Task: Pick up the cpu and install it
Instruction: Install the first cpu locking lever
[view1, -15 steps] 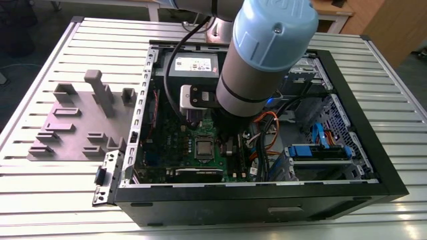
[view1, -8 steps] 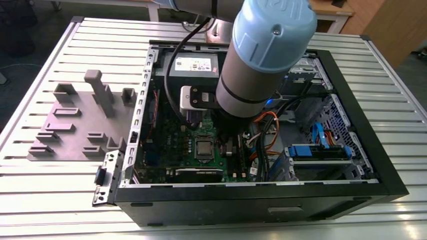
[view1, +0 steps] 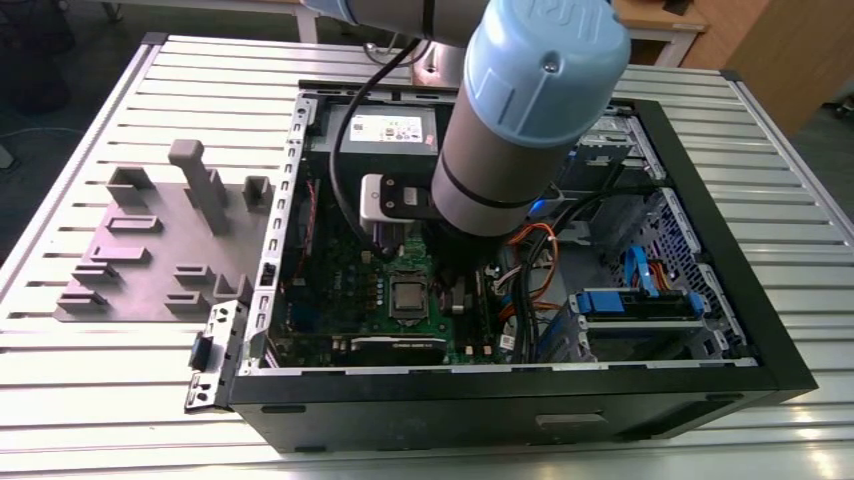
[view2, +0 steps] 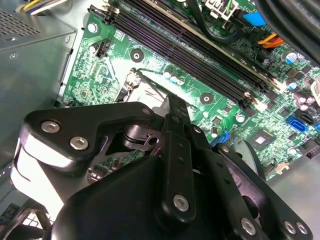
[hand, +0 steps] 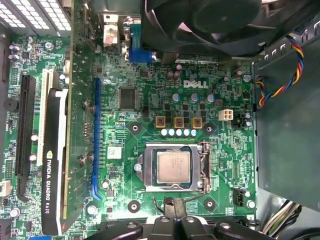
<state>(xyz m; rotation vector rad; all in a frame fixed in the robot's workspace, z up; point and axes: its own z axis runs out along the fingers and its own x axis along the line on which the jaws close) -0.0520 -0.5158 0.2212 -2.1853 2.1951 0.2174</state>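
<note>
The cpu (hand: 173, 167), a silvery square chip, lies flat in the socket of the green motherboard (hand: 150, 107) inside the open computer case (view1: 747, 330). The exterior view shows the cpu (view1: 404, 292) just left of the arm's wrist. My gripper (hand: 170, 203) hovers over the board beside the socket's edge, apart from the chip, shut with nothing in it. In the second wrist view the gripper (view2: 177, 105) reaches toward the socket's metal frame (view2: 137, 80), and its black body hides most of the socket.
A graphics card (hand: 55, 165) stands in its slot beside the socket, and a black fan (hand: 215, 20) overhangs the board. Memory slots (view2: 200, 50) and cables (view1: 534, 270) run close by. A grey plastic fixture (view1: 167, 240) sits on the slatted table at the exterior view's left.
</note>
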